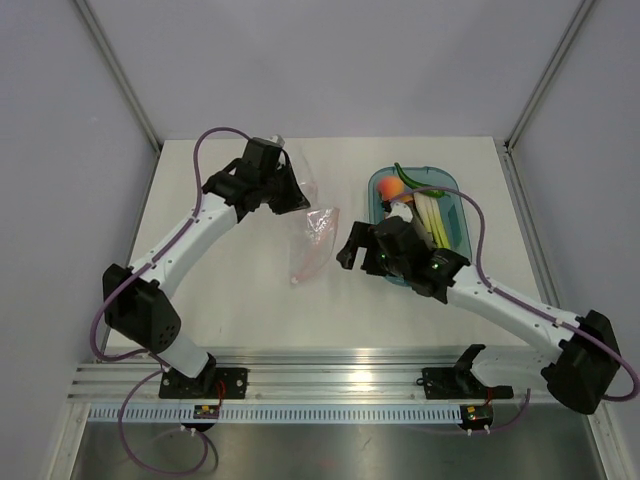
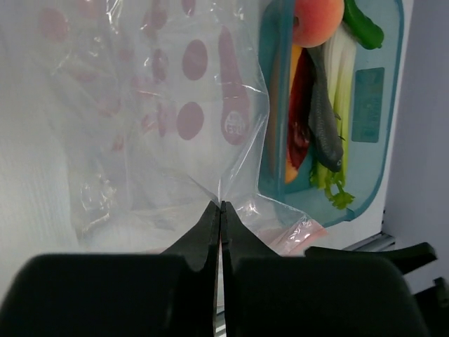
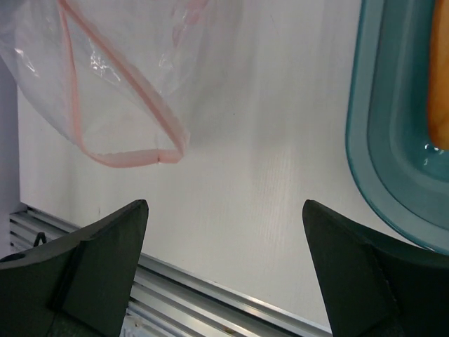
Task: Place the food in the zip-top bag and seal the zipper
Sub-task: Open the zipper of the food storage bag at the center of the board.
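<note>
The clear zip-top bag (image 1: 312, 228) (image 2: 140, 126) hangs crumpled from my left gripper (image 1: 297, 202) (image 2: 221, 205), which is shut on a fold of its plastic. The pink zipper (image 3: 133, 83) (image 1: 300, 272) runs round the bag's mouth, which gapes as a loop at the bag's near end. My right gripper (image 1: 352, 250) (image 3: 224, 203) is open over bare table, between the bag's mouth and the tray, with nothing between its fingers. The food lies in the teal tray (image 1: 373, 190) (image 2: 393, 105): peach (image 2: 317, 17), green chili (image 2: 363, 24), light green stalks (image 2: 338, 105), orange-red wedge (image 2: 298, 112).
The tray's rim (image 3: 379, 140) lies just right of my right gripper, with an orange piece (image 3: 438, 70) inside. The aluminium rail (image 1: 330, 380) runs along the table's near edge. Grey walls close in the table on three sides.
</note>
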Available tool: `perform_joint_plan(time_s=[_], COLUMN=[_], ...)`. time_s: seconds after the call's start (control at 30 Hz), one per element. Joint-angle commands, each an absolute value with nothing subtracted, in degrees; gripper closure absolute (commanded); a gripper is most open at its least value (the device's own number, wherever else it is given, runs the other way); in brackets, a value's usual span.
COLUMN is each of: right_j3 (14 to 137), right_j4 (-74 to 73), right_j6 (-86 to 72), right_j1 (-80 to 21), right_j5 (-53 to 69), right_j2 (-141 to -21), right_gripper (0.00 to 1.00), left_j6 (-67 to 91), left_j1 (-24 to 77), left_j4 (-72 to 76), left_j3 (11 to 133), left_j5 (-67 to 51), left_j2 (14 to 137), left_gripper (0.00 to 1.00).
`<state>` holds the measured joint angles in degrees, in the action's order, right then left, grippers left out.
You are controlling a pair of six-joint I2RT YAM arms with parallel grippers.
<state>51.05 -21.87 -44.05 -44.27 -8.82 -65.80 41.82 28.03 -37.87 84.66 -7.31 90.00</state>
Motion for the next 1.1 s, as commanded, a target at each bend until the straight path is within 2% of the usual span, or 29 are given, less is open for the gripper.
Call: perform_joint_plan(time_s=[0.0,0.2,0.37,0.57,0.63,0.67,0.7,0.73,0.77,0.8,0.83,0.93,0.97,1.07], right_j3=[55.1,55.2,55.19,54.24,53.18,52.13,51.68,51.33,51.24,51.24,52.2,57.19,59.04,65.9], right_j4=[-16.26,-9.25,-3.88,6.58,10.27,11.15,11.68,10.91,9.85,7.93,5.91,-5.33,-8.41,-19.66], right_j6=[-41.05,-41.39,-39.65,-37.97,-38.84,-39.28,-39.72,-41.12,-41.31,-41.31,-41.31,-40.52,-40.43,-40.16], right_j1=[-48.68,-50.45,-50.36,-50.36,-50.45,-50.36,-50.36,-50.36,-50.36,-50.36,-50.36,-50.36,-50.27,-50.27], right_j5=[-15.46,-17.67,-17.32,-14.59,-14.5,-14.85,-15.38,-16.42,-18.44,-19.15,-19.86,-21.1,-20.92,-18.56], right_j2=[-71.6,-78.3,-80.85,-84.02,-83.76,-83.5,-82.45,-81.75,-80.87,-79.21,-78.23,-75.85,-75.68,-76.46], right_gripper=[0.01,0.03,0.14,0.2,0.36,0.48,0.86,1.0,1.0,1.0,1.0,1.0,1.0,1.0], left_j6=[44.91,44.91,44.56,45.53,45.62,45.35,45.0,44.48,42.65,41.15,39.22,27.47,25.6,19.19], left_j1=[27.86,27.77,27.69,27.25,27.07,27.07,27.07,26.98,26.98,26.9,26.98,26.98,27.07,27.68], left_j4=[-37.35,-37.26,-38.23,-37.35,-37.35,-37.53,-37.62,-37.53,-37.36,-37.18,-37.44,-39.37,-39.46,-36.4], left_j3=[87.98,87.72,87.54,86.13,85.96,85.96,85.78,85.69,85.43,85.34,85.34,84.29,83.24,76.75], left_j5=[-11.34,-11.78,-12.57,-13.45,-13.97,-13.97,-13.97,-13.97,-13.89,-14.23,-14.41,-12.4,-11.7,-7.4], left_j2=[88.42,86.66,86.13,84.73,84.55,84.38,84.29,84.11,83.76,83.59,83.67,82.89,82.1,75.43], left_gripper=[1.0,1.0,1.0,1.0,1.0,1.0,1.0,1.0,1.0,0.96,0.59,0.14,0.1,0.1])
